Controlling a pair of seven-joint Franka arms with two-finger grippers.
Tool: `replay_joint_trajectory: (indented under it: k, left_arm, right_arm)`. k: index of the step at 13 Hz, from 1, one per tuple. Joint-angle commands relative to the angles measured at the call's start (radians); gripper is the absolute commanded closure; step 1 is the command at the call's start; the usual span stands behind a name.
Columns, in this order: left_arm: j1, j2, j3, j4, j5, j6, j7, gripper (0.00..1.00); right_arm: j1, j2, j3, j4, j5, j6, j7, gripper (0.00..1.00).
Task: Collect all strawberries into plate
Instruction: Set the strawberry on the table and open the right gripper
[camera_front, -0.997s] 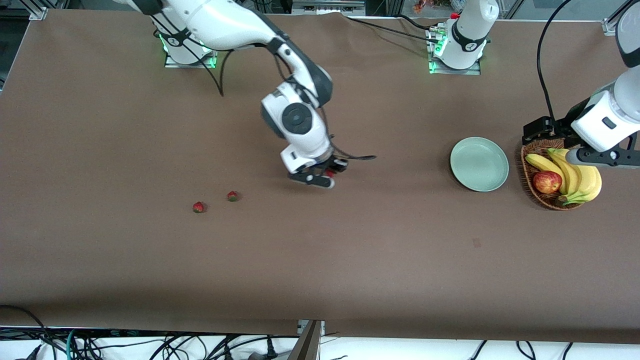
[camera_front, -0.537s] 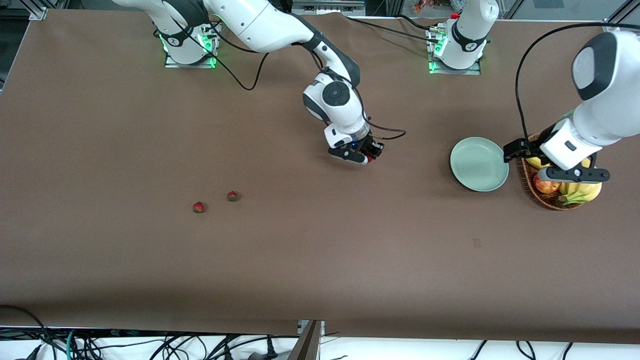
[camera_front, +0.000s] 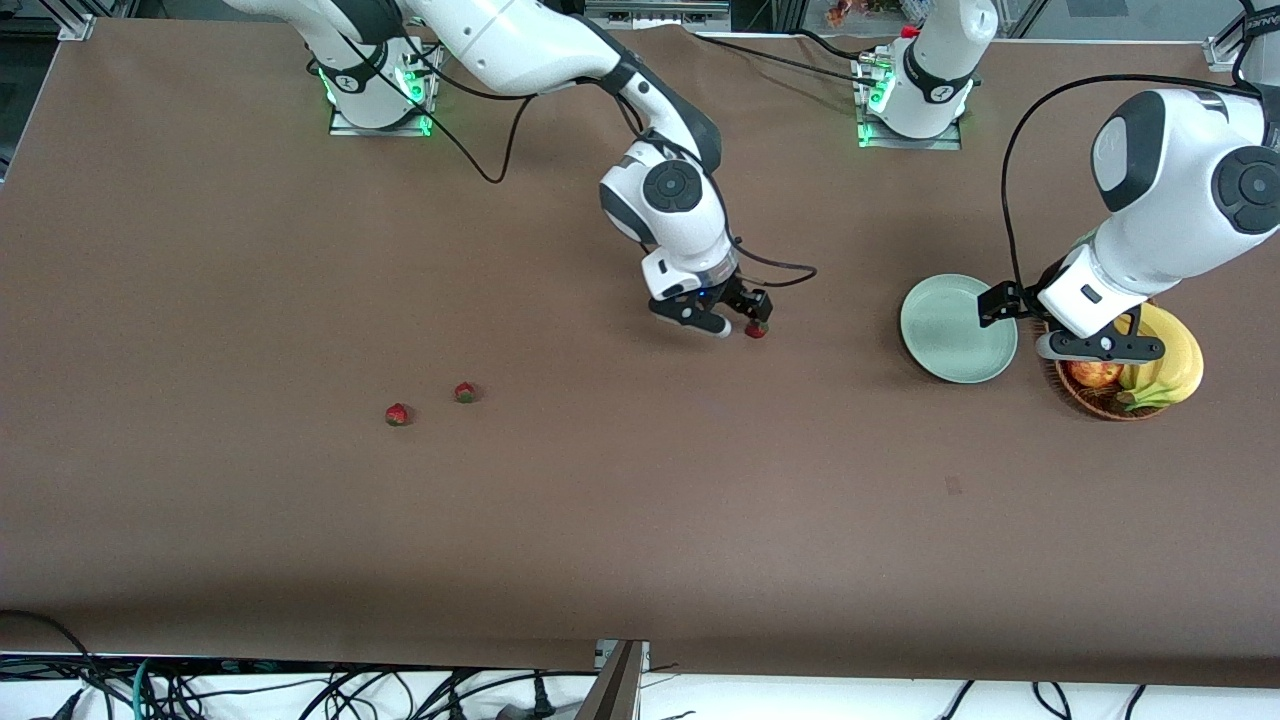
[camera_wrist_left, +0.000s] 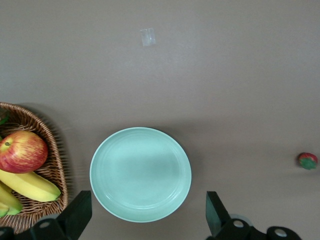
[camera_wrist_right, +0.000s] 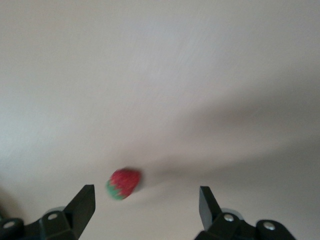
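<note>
From my station I see the right claw (camera_front: 729, 322) hanging over the middle of the brown cloth-covered counter (camera_front: 640, 520), well short of the round pale green plate (camera_front: 958, 328). Its fingers (camera_wrist_right: 81, 206) are spread wide and grip nothing. One tiny red strawberry with a green cap (camera_front: 756, 329) sits just beside the finger on the plate's side in the front view; in the right wrist view the same berry (camera_wrist_right: 123, 183) shows blurred against the counter between the two spread fingers, closer to one of them, touching neither. I cannot tell whether it has reached the cloth.

Two more small red strawberries lie on the counter toward the right arm's end, well apart from the right claw: one (camera_front: 465, 392) and, just beside it and slightly nearer the front edge, the other (camera_front: 398, 414).

The plate lies toward the left arm's end, with nothing on it. The left claw (camera_front: 1072, 325) hovers over the plate's rim on the basket side, fingers (camera_wrist_left: 77, 217) released and wide, holding nothing; the left wrist view looks straight down at the plate (camera_wrist_left: 140, 173) framed between them.

Touching or nearly touching the plate, toward the left arm's end, a brown wicker basket (camera_wrist_left: 44, 150) holds a red apple (camera_wrist_left: 22, 151) and yellow bananas (camera_front: 1172, 355).
</note>
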Motion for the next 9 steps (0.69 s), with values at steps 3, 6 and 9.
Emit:
replay_joint_trajectory:
  k: [3, 6, 9]
  left_arm:
    - [-0.008, 0.006, -0.097, -0.063, -0.018, 0.108, -0.097, 0.00]
    - [-0.010, 0.118, -0.243, -0.057, -0.015, 0.255, -0.325, 0.00]
    - [-0.039, 0.222, -0.322, -0.060, -0.001, 0.393, -0.454, 0.00]
  right_arm:
    - [-0.127, -0.116, -0.102, -0.028, -0.007, -0.305, -0.425, 0.08]
    - [-0.127, -0.125, -0.247, -0.076, -0.005, -0.403, -0.697, 0.08]
    - [-0.128, -0.163, -0.336, -0.206, -0.002, -0.382, -0.921, 0.08]
